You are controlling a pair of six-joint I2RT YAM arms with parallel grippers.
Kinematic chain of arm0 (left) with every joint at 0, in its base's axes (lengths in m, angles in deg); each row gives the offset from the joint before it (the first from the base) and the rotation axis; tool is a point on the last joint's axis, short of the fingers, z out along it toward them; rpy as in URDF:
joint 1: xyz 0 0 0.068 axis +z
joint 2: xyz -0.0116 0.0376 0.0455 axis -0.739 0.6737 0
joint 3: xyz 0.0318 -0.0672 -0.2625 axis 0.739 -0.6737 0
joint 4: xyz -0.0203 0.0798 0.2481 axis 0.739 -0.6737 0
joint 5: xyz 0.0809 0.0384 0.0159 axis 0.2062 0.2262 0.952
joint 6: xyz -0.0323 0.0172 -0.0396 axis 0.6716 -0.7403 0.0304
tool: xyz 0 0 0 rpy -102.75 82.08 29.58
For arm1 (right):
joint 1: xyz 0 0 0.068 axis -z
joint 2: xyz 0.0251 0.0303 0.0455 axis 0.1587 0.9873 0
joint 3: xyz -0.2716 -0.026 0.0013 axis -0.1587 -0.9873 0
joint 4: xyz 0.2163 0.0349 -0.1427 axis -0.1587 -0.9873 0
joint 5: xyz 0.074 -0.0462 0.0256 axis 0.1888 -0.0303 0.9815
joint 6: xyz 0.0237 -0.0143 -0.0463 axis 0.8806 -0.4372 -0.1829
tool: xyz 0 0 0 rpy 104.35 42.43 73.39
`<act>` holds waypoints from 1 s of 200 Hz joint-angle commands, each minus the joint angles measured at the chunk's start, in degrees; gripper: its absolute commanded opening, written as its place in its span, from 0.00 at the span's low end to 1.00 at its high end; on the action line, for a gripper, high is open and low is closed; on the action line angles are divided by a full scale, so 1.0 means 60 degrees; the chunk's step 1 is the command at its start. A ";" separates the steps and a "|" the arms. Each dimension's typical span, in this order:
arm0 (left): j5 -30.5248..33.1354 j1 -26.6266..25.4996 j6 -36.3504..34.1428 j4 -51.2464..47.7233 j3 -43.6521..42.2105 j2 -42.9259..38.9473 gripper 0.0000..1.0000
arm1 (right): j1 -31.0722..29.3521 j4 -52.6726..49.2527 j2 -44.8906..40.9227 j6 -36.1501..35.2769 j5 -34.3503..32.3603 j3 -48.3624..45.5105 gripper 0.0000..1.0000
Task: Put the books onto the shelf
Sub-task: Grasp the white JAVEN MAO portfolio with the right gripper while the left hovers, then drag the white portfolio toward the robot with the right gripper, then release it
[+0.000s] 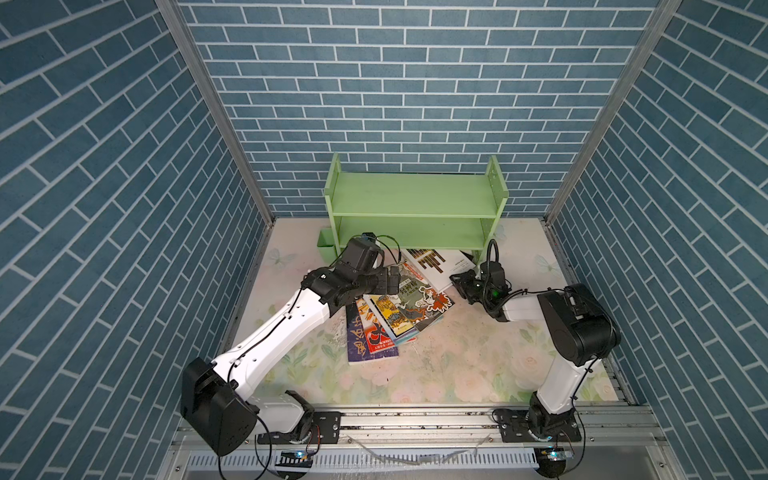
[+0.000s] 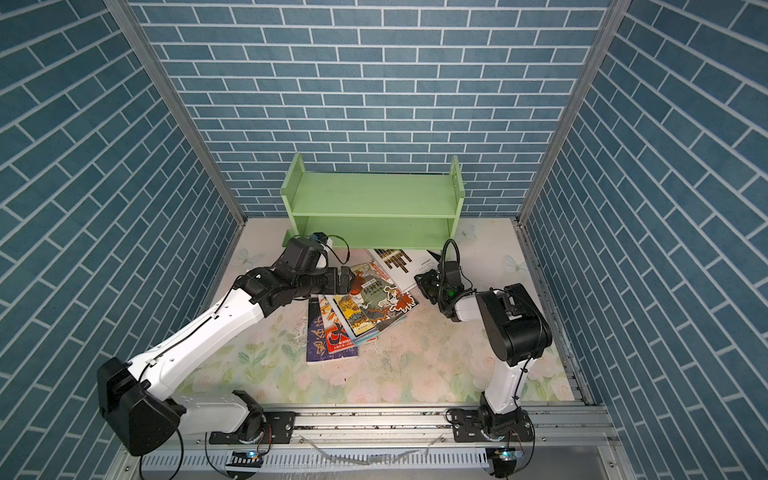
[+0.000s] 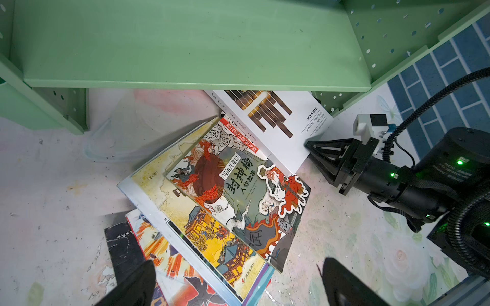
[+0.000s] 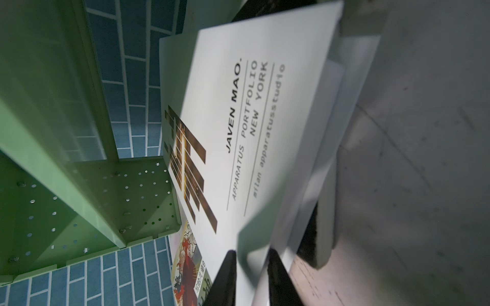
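Books [image 1: 399, 309] lie heaped just before the shelf [image 1: 415, 195], none on it. Right fingers [image 4: 222, 280] pinch the white book [image 1: 436, 268] by its corner — a thin hold, it may slip or splay; left fingers [image 3: 132, 286] gape.

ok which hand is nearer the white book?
Right. The right hand is closed on a corner of the white book; the left hand hovers open over the colourful pile.

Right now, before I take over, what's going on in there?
The right gripper pinches a corner of the white book, whose far end sits under the green shelf. The left gripper hangs open above the pile of illustrated books. No book is on the shelf yet.
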 commanded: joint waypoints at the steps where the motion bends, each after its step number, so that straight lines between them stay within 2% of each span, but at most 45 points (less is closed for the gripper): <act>1: 0.0107 0.0045 0.0008 -0.0363 0.0209 -0.0054 1.00 | -0.0046 0.0522 0.0079 -0.0239 0.0016 -0.0169 0.18; 37: 0.0137 0.0050 -0.0007 -0.0521 0.0337 0.0057 1.00 | -0.0046 0.0868 0.0130 -0.0231 0.0132 -0.0206 0.02; 110: 0.0137 0.0048 -0.0024 -0.0796 0.0481 0.0215 1.00 | -0.0067 0.1363 -0.0340 0.0170 -0.0053 -0.0721 0.00; 162: 0.0122 0.0047 0.0037 -0.0759 0.0178 -0.0013 1.00 | -0.0169 -0.0548 -0.2123 0.0489 -0.0321 -0.1198 0.00; 200: -0.0026 0.0059 0.0202 -0.0659 -0.0260 -0.0352 1.00 | -0.0276 -0.2918 -0.3768 0.0825 -0.0262 -0.1435 0.00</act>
